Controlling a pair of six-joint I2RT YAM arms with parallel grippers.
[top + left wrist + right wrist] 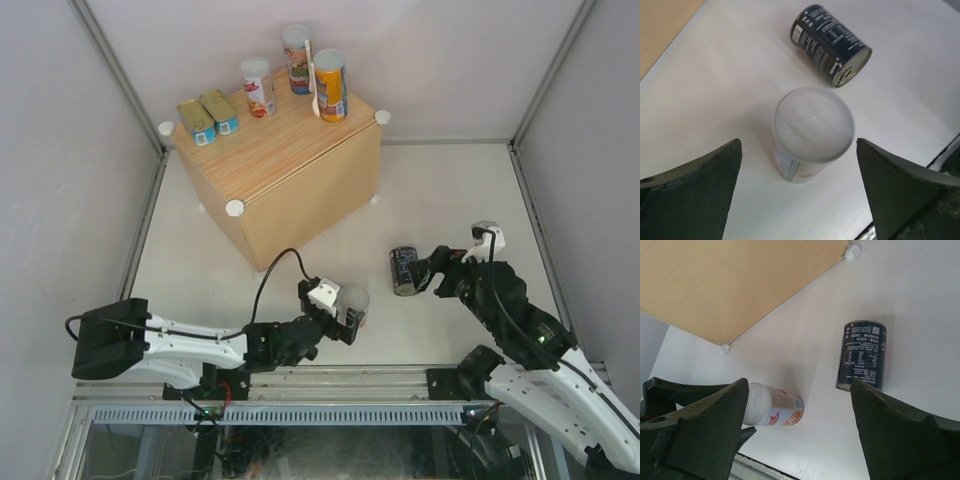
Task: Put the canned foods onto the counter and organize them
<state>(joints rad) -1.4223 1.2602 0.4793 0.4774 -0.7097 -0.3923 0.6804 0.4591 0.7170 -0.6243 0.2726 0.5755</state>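
1. Progress is judged at five cans out of seven. Two flat blue-sided tins (197,122), a red-white can (258,88), a blue can (296,60) and an orange can (331,86) are seen on top of the light-wood worktop (290,170).
2. Order is partly achieved there. The tins are laid side by side near the left corner, and the three tall cans are stood upright along the far edge, the blue one a little behind the other two.
3. Two cans are not yet placed. On the white lower worktop (450,190), in front of the wooden one, a white-lidded can (812,130) is seen, apparently stood on end. A dark can (862,355) lies on its side near it.
4. The left tool (350,312) is released. Its jaws are spread wide on either side of the white-lidded can without touching it, so a grasp of that can is judged to be the step in hand.
5. The right tool (428,275) is likewise released, with nothing held between its fingers. The dark can lies just ahead of it.
6. Both low cans remain to be lifted and set on the wood, and it is judged that the near half could take them.
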